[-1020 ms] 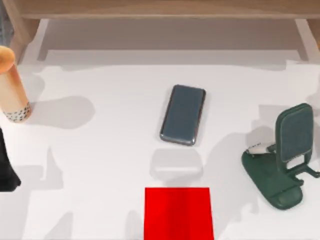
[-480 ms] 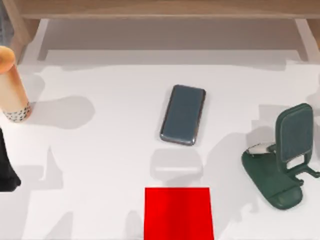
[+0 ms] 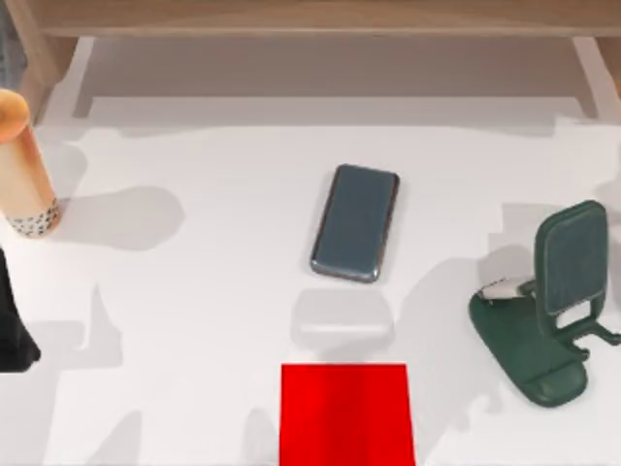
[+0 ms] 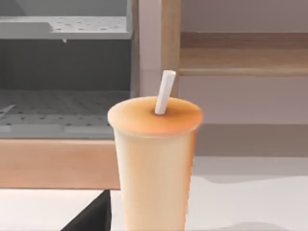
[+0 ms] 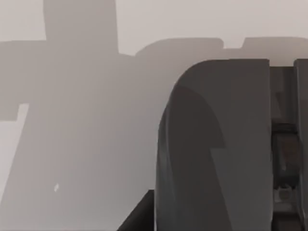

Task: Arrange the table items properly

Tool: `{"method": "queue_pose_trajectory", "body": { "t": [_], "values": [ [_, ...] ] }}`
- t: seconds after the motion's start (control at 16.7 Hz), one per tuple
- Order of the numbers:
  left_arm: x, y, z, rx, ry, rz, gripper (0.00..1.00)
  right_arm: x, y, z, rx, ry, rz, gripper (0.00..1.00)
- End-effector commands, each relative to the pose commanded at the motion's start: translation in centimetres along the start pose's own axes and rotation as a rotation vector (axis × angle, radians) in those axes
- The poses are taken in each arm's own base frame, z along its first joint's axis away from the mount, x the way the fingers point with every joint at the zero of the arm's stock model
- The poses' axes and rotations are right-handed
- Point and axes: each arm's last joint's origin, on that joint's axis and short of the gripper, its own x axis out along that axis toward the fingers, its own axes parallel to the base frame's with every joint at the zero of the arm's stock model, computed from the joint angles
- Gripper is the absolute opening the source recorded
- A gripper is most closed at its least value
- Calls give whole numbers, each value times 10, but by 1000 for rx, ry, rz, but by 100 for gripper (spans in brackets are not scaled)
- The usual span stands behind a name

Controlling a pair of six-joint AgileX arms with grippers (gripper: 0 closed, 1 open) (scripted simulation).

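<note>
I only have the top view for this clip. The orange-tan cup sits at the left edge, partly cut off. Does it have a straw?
Observer: Yes. The left wrist view shows the cup upright, with a white straw sticking out of its top at a slight lean.
Operator: What stands behind it?
Observer: A wooden post, with a grey perforated shelf beside it.

Glossy grey-blue phone (image 3: 355,223) on matt white bench (image 3: 213,291). Smooth, matt orange-tan cup (image 4: 154,163), speckled base. Matt dark green stand (image 3: 543,311). Flat matt red rectangle (image 3: 346,415). Wooden shelf (image 3: 310,17) behind.
</note>
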Motion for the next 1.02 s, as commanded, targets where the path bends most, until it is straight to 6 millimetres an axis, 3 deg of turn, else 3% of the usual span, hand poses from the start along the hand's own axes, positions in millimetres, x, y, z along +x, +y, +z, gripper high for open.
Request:
{"method": "queue_pose_trajectory", "body": {
  "t": [0.3,0.78,1.02],
  "values": [
    [0,0,0,0,0,0,100,-21,-1,2,4,-21,-4,0],
    [0,0,0,0,0,0,100,-104,0,2,2,-15,-1,0],
    [0,0,0,0,0,0,100,-111,1,1,2,-21,-4,0]
  ]
}}
